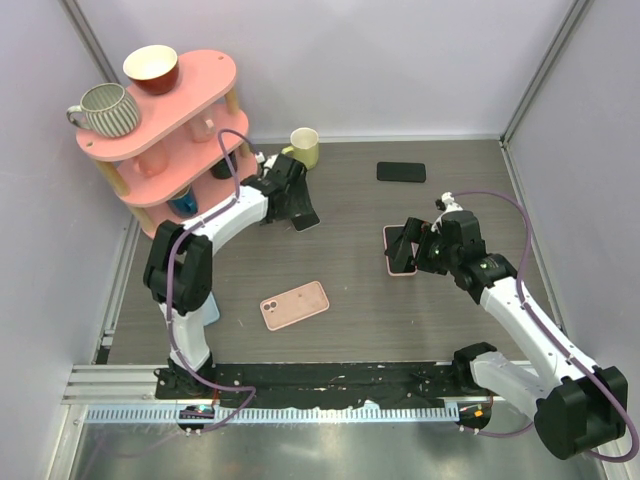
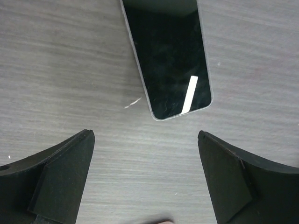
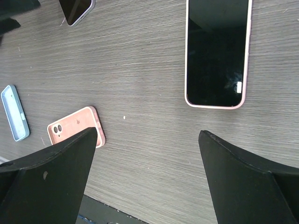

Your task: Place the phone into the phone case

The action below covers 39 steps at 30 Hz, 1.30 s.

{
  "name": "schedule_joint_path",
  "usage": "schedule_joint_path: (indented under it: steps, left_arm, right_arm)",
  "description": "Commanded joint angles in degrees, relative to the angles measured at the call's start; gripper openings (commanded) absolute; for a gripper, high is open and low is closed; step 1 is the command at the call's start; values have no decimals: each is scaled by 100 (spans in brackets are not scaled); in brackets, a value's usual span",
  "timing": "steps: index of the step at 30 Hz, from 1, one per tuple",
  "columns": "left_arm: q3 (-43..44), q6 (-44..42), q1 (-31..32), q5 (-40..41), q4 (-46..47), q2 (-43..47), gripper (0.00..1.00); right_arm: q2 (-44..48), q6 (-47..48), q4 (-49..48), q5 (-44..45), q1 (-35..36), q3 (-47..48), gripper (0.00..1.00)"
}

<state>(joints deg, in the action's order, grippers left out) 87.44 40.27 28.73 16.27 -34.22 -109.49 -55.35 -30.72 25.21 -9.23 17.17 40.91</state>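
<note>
Two pairs of fingers are hovering spread wide: the left fingers [image 2: 60,177] just short of a silver-edged black glass phone [image 2: 170,56], the right fingers [image 3: 243,172] short of a pink-rimmed black phone [image 3: 217,51], with the pink plastic phone case [image 3: 70,126] lying beside one tip. Straddling a phone's long edges squarely is looking best.

Ahead, pink-rimmed phone [image 3: 216,51] (screen up); pink case [image 3: 74,127] lower left; right gripper [image 3: 145,132] spread

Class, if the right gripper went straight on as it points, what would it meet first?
Probably bare table just beside the pink-rimmed phone; depth is unclear, so the right gripper might clip it.
</note>
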Motion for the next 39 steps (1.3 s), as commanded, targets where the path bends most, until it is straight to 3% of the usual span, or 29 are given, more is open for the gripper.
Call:
schedule_joint_path:
  steps: [1,5,8,17,23,39]
  left_arm:
    - [-430,-170,-25,42,443,368,98]
    - [727,297,-34,175,-225,-326,100]
    - [1125,578,18,51,-261,-757,100]
    - [3225,878,185,1053,-1772,-2180,100]
    - [3473,1088,229,1203,-2107,-2436,100]
    - [2894,1114,45,509,-1413,-2542,100]
  right_arm:
    - [25,84,-332,-105,23,32,96]
    - [-19,101,-377,-166,32,49,96]
    - [16,163,-307,-105,32,119,96]
    - [130,365,-8,-61,24,400,96]
    - [191,435,71,-70,32,454,96]
    - [341,672,379,-193,32,717,96]
